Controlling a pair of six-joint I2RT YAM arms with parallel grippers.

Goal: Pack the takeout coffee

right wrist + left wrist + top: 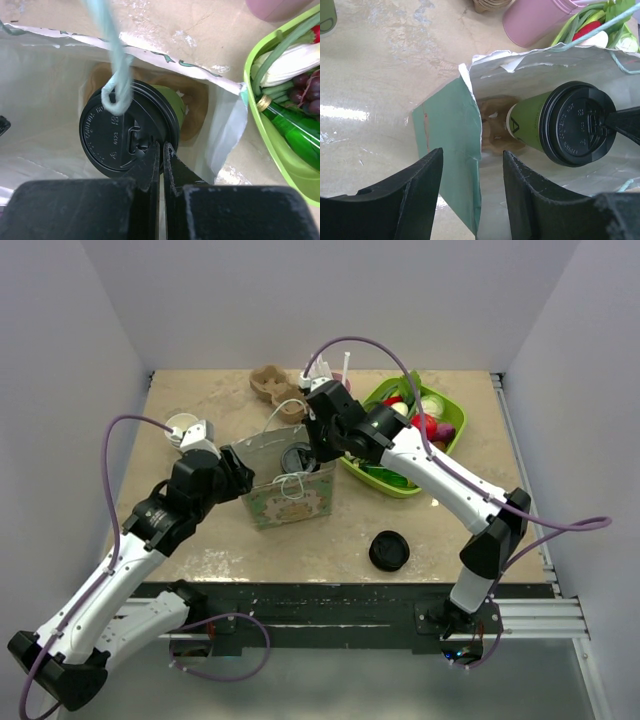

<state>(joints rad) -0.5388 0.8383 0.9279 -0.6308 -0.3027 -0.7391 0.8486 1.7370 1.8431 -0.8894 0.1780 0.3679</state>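
Observation:
The takeout coffee (120, 132), a green paper cup with a black lid, hangs tilted inside the open paper bag (290, 498). My right gripper (161, 146) reaches down into the bag, shut on the rim of the lid. The same cup (572, 122) shows in the left wrist view, above a brown cardboard carrier (495, 131) on the bag's bottom. At the bag's left side, my left gripper (472, 165) is open. It straddles the bag's teal wall (450, 135), one finger outside and one inside, without clamping it.
A green basket (400, 487) of vegetables stands right of the bag. A low stack of black lids (389, 550) lies at the front right. A green cup (182, 426) is at the left, a cardboard carrier (275, 383) at the back, and a pink container (540, 17) beyond the bag.

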